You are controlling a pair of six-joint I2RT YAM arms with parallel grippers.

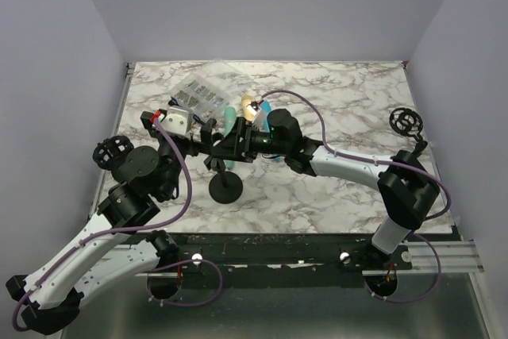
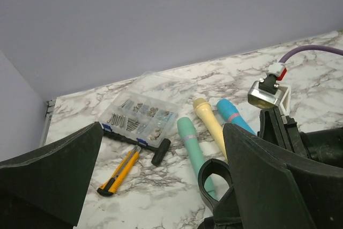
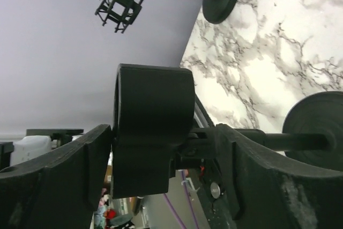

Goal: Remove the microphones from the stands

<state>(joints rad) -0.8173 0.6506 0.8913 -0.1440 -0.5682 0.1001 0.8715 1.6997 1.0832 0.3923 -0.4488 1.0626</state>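
The stand (image 1: 225, 189) is seen upright near the middle of the table (image 1: 341, 196). Its clip (image 3: 153, 127) is between the opening fingers of the right gripper (image 3: 163, 151), one finger to each side. The left gripper (image 2: 163, 143) is spread wide just beside the clip, with nothing held. No microphone is seen in the clip. A teal microphone (image 2: 192, 143), a yellow microphone (image 2: 209, 122) and a blue microphone (image 2: 231, 116) are laid side by side on the table beyond it, so the lifting-out is judged done. What is called for next is a straight withdrawal, so that the stand is not tipped. The near end of the teal microphone is hidden behind the clip's ring in the left wrist view, so it may perhaps be touching the clip; from above, the stand's stem is seen running down to its base
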